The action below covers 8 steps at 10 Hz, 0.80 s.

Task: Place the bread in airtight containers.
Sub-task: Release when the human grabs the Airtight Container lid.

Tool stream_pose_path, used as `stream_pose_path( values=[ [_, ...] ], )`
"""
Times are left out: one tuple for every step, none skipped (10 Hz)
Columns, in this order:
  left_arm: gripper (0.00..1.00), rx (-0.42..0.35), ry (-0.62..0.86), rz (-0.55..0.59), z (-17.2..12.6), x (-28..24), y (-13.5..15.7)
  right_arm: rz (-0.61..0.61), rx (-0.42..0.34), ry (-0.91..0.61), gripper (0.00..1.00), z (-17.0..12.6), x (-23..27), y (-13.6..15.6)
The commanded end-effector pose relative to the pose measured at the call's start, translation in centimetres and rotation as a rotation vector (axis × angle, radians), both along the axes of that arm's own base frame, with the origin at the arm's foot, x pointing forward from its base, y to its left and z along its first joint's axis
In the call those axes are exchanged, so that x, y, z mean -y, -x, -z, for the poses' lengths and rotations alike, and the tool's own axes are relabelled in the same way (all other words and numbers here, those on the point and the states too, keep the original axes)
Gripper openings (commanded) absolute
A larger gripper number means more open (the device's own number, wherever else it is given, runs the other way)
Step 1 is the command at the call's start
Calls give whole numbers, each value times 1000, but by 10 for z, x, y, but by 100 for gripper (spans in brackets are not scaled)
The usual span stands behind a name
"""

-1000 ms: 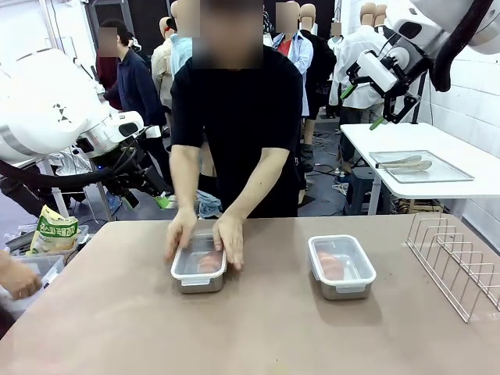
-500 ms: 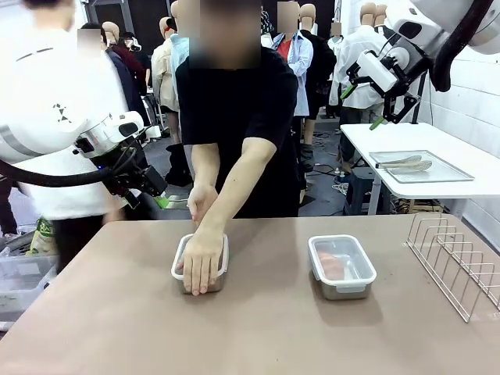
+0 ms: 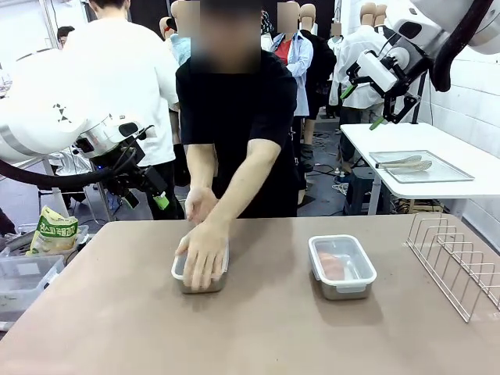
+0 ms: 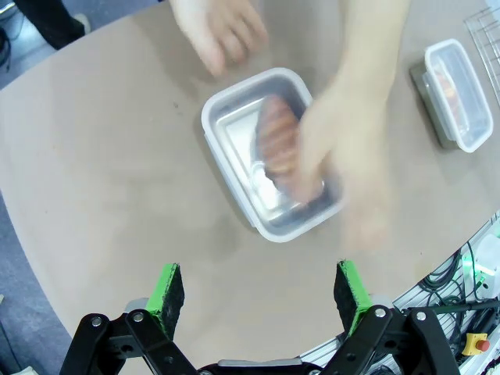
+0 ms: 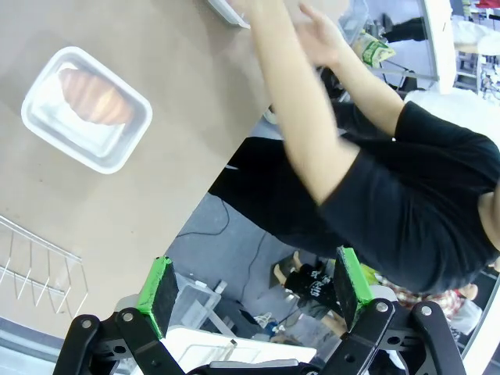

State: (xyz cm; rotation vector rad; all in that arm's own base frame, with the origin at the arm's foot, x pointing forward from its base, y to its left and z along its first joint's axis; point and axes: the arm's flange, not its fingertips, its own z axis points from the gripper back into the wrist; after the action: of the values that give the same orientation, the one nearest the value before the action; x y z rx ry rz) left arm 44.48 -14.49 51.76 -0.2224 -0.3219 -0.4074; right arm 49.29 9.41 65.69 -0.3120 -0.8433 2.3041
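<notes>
Showing golden ridged croissant [image 5: 95,95] under clear lid [image 3: 341,262] | both claws wide open, empty

Person's hand [image 3: 203,254] presses on left container [image 3: 200,269]

Brown table [image 3: 258,336] holds two lidded steel containers: one center-left [image 3: 200,273], one center-right [image 3: 341,268]. Wire rack [image 3: 457,262] at right edge.

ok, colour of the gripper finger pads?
Bright green pads, on black fingers; the left wrist view shows them best.
</notes>
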Motion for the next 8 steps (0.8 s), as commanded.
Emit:
stream_pose_path(
  values=[
    [100,3,0,-2,-1,-1,-1,10,7,-13,100,3,-1,-1],
    [100,3,0,-2,-1,-1,-1,10,7,-13,100,3,-1,-1],
    [100,3,0,-2,-1,-1,-1,10,7,-13,100,3,-1,-1],
    [100,3,0,-2,-1,-1,-1,10,7,-13,100,3,-1,-1],
    [100,3,0,-2,-1,-1,-1,10,7,-13,100,3,-1,-1],
    [100,3,0,-2,-1,-1,-1,10,7,-13,100,3,-1,-1],
    [100,3,0,-2,-1,-1,-1,10,7,-13,100,3,-1,-1],
    [100,3,0,-2,-1,-1,-1,10,7,-13,100,3,-1,-1]
  ],
)
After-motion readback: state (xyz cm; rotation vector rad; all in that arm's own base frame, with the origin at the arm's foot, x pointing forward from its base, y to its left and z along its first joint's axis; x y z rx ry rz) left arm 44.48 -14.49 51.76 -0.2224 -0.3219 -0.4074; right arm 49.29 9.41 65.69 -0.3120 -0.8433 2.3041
